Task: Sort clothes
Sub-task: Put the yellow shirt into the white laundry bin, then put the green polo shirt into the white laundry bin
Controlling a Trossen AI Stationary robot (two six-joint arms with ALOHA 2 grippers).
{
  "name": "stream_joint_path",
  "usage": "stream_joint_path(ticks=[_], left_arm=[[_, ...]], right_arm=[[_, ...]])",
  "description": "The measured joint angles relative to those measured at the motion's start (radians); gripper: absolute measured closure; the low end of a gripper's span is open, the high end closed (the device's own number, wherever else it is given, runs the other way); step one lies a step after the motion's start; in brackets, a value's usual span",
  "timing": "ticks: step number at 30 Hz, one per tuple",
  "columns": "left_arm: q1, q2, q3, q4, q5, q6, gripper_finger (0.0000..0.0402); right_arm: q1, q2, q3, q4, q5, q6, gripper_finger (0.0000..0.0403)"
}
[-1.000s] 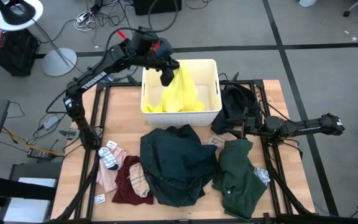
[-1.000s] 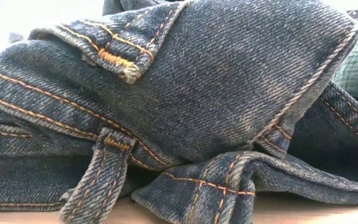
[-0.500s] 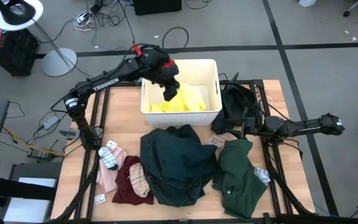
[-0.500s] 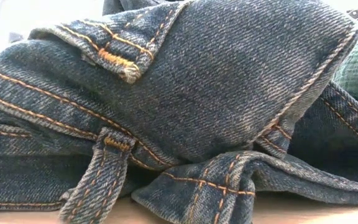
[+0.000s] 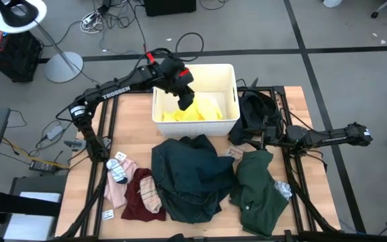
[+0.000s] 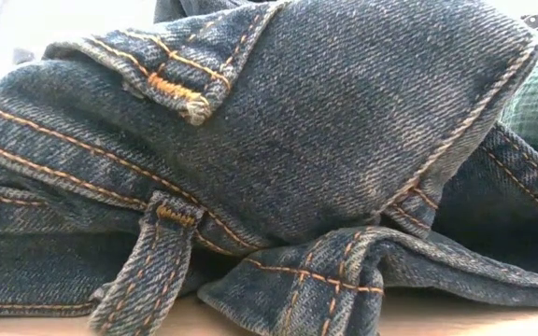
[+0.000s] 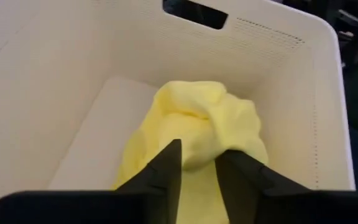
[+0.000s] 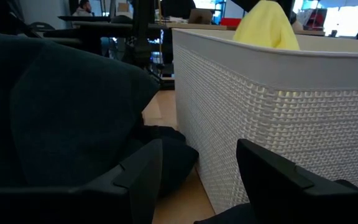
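Inside the white rectangular plastic bin [image 5: 228,94] at twelve o'clock: left gripper [image 7: 199,163], fingers narrowed, letting go of crumpled yellow fabric garment [image 7: 197,127] lying on the bin floor. At three o'clock, right gripper [image 8: 197,158] resting low, fingers spread, empty, beside black garment [image 5: 254,111]. Toward six o'clock, large dark teal denim garment [image 5: 190,176], forest green garment [image 5: 257,188], maroon garment [image 5: 140,195].

Left pincer [image 5: 186,102] reaches forward, fingers opening; right pincer [image 5: 256,138] rests low, fingers apart

We are seeing the T-shirt [image 5: 197,111] lying in the bin [image 5: 228,72] at the table's [image 5: 132,138] rear edge, jeans [image 5: 190,176] lying mid-table before it.
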Motion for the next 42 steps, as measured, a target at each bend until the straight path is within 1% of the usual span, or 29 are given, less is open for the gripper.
stream_joint_path(ticks=[3, 6, 12, 15, 16, 19, 21, 28, 36, 42], left_arm=[[0.000, 0.000, 0.000, -0.012, -0.020, -0.014, 0.0283], [0.000, 0.000, 0.009, -0.064, -0.073, -0.045, 0.0282], [0.000, 0.000, 0.060, -0.293, -0.267, -0.047, 0.0282], [0.000, 0.000, 0.085, -0.370, -0.325, -0.067, 0.0282], [0.000, -0.001, 0.090, -0.381, -0.323, -0.070, 0.0282], [-0.007, -0.007, 0.106, -0.385, -0.260, -0.074, 0.0282], [-0.015, -0.008, 0.129, -0.384, -0.240, -0.075, 0.0282], [-0.046, -0.009, 0.176, -0.361, -0.236, -0.075, 0.0282], [-0.048, -0.009, 0.179, -0.335, -0.238, -0.075, 0.0282], [-0.054, -0.009, 0.179, -0.341, -0.234, -0.126, 0.0282]], right_arm=[[0.000, 0.000, 0.000, 0.000, 0.000, 0.000, 0.0195], [0.000, 0.000, 0.000, 0.000, 0.000, 0.000, 0.0195], [0.000, 0.000, 0.000, 0.000, 0.000, 0.000, 0.0195], [0.000, 0.000, 0.000, 0.000, 0.000, 0.000, 0.0195], [0.000, 0.000, 0.000, 0.000, 0.000, 0.000, 0.0195], [0.000, 0.000, 0.000, 0.000, 0.000, 0.000, 0.0195], [0.000, 0.000, 0.000, 0.000, 0.000, 0.000, 0.0195], [0.000, 0.000, 0.000, 0.000, 0.000, 0.000, 0.0195], [0.000, 0.000, 0.000, 0.000, 0.000, 0.000, 0.0195], [0.000, 0.000, 0.000, 0.000, 0.000, -0.020, 0.0195]])
